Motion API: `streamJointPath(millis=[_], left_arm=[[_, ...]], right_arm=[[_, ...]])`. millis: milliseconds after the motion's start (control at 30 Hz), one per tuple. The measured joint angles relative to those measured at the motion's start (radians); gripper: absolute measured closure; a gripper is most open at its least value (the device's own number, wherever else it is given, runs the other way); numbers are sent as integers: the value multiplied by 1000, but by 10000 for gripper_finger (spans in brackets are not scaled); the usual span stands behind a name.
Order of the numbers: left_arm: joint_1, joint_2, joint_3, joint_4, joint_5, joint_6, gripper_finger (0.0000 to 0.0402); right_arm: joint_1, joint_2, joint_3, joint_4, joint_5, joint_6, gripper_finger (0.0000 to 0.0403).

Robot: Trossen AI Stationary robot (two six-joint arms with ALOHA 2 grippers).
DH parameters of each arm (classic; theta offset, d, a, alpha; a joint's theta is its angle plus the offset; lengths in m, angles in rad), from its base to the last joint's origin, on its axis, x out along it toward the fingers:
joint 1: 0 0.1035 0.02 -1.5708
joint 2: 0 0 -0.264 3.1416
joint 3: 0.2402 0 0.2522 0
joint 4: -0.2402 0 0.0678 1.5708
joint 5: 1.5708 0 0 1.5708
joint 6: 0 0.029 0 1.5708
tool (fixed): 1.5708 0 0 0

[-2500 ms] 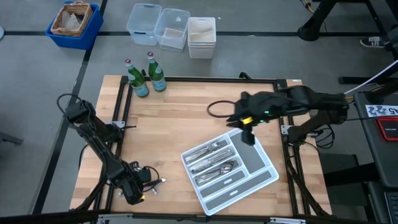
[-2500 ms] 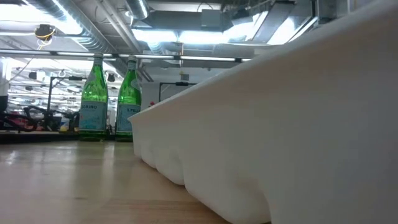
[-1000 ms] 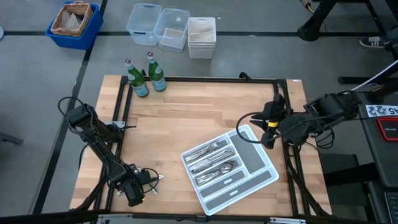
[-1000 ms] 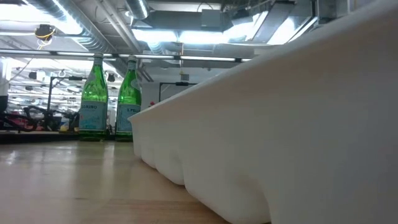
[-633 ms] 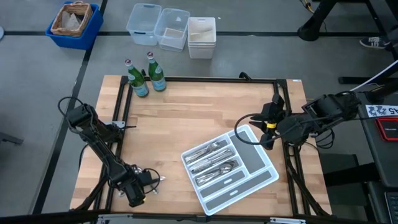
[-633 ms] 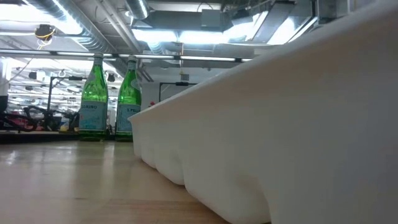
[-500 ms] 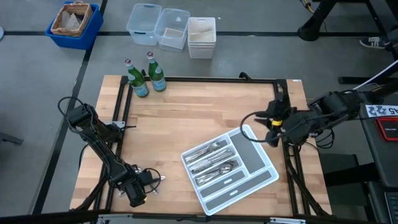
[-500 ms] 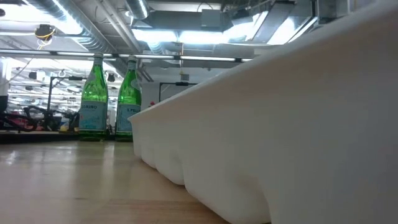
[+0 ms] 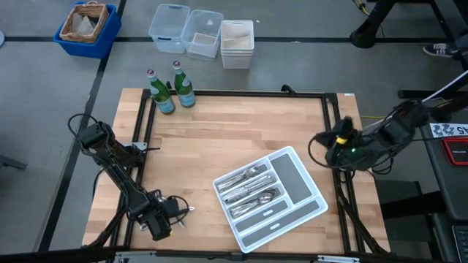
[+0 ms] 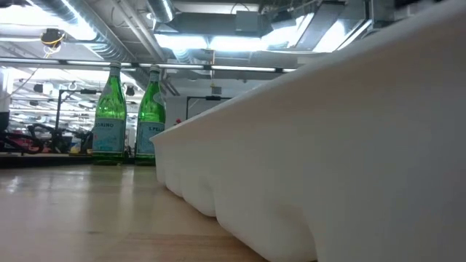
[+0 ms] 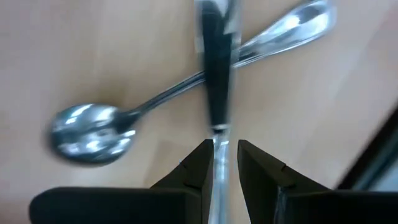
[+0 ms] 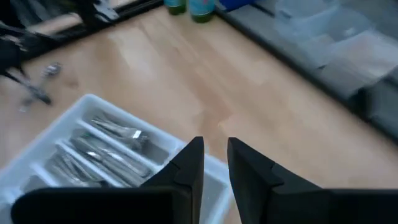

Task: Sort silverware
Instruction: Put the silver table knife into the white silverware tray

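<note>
Under my left gripper (image 11: pixel 220 163), fingers parted around a knife (image 11: pixel 214 74) lying across a spoon (image 11: pixel 93 127): two pieces left on the table. Farther off, most silverware (image 9: pixel 248 188) fills the tray (image 9: pixel 296 175). Right gripper (image 12: pixel 216 160) empty, fingers slightly parted, above the table's right rail.

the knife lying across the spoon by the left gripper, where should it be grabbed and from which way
Judging from the left wrist view, take the knife by its slim handle end, where the left gripper already straddles it. Come straight down from above, fingers either side of the narrow width: it lies flat on the table, crossing over the spoon, so gripping clear of the crossing should avoid lifting both.
</note>
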Motion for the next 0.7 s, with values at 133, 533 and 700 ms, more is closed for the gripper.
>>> streamJointPath(millis=[133,533,700], left_arm=[[-15,0,0,-38,-9,0,340],[-69,0,-12,13,-119,-1,340],[-69,4,-53,63,-119,-28,340]], right_arm=[[31,-168,-309,293,-12,22,327],[61,-521,-788,727,-46,1,327],[61,-565,-852,729,-51,0,327]])
